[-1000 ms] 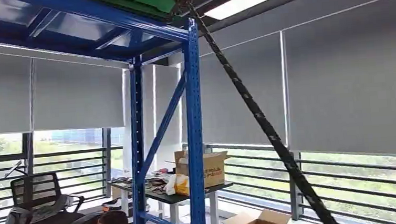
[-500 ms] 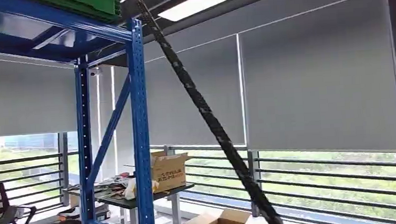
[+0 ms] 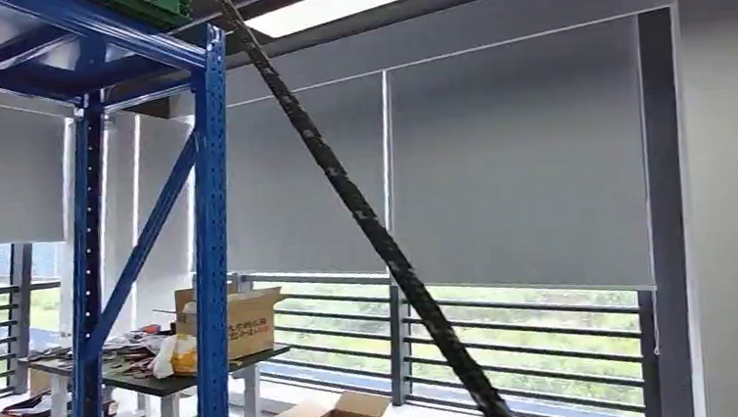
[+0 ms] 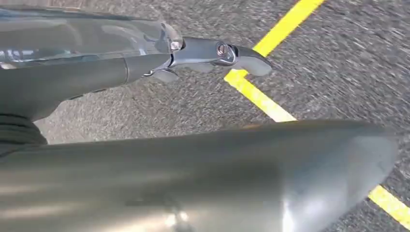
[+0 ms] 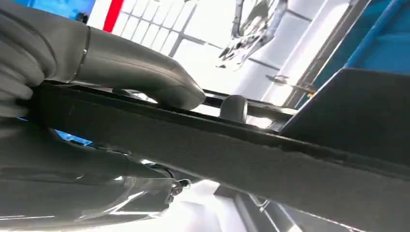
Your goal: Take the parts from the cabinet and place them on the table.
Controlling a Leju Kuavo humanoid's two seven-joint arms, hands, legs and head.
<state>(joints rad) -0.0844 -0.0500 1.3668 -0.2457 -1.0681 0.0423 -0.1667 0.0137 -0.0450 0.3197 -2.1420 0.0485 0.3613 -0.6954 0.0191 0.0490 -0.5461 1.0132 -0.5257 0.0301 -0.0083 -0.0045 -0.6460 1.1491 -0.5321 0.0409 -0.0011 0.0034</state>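
We grip a flat dark part [image 5: 232, 145] in our right hand [image 5: 96, 111], thumb over its upper face and fingers [image 5: 87, 188] beneath. Our left hand [image 4: 159, 111] hangs released above the grey floor [image 4: 338, 58] with its yellow line [image 4: 261, 96]. A blue rack [image 3: 211, 249] stands before a cluttered counter [image 3: 162, 385].
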